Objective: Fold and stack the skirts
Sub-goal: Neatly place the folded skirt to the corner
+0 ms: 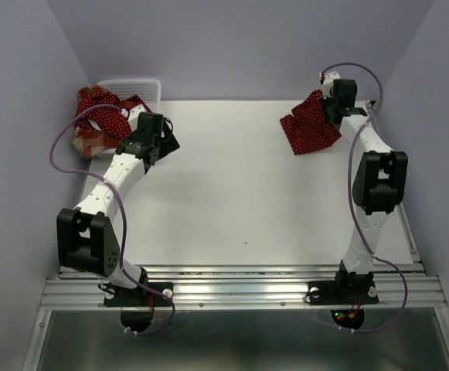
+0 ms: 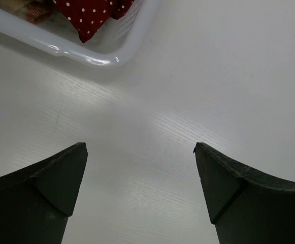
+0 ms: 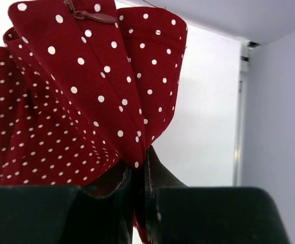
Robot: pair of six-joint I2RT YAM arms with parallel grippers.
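Very little of the job looks done from where I stand: none of the skirts is folded and there is no stack anywhere on the white surface [image 1: 232, 201]. One dotted skirt [image 1: 309, 124] lies outside the basket, bunched in a crumpled heap at the upper right of the overhead view, near the far right corner. The second dotted skirt [image 1: 104, 108] spills over the white basket [image 1: 143, 83] at the upper left, with the plaid skirt [image 1: 89, 143] heaped under and beside it. So all three folds and the stacking are yet to do, as I judge it. The right arm rises from its base at the lower right, bends at a high elbow and stretches to that far corner. The right gripper [image 3: 139, 173] is pressed together on a fold of the dotted cloth, which fans up and to the left in the wrist view. The left arm leans from the lower left up toward the basket. The left gripper [image 2: 139, 152] is spread wide and holds nothing, hanging over bare surface with the basket's rim just ahead of it and the second dotted skirt draped inside the rim.
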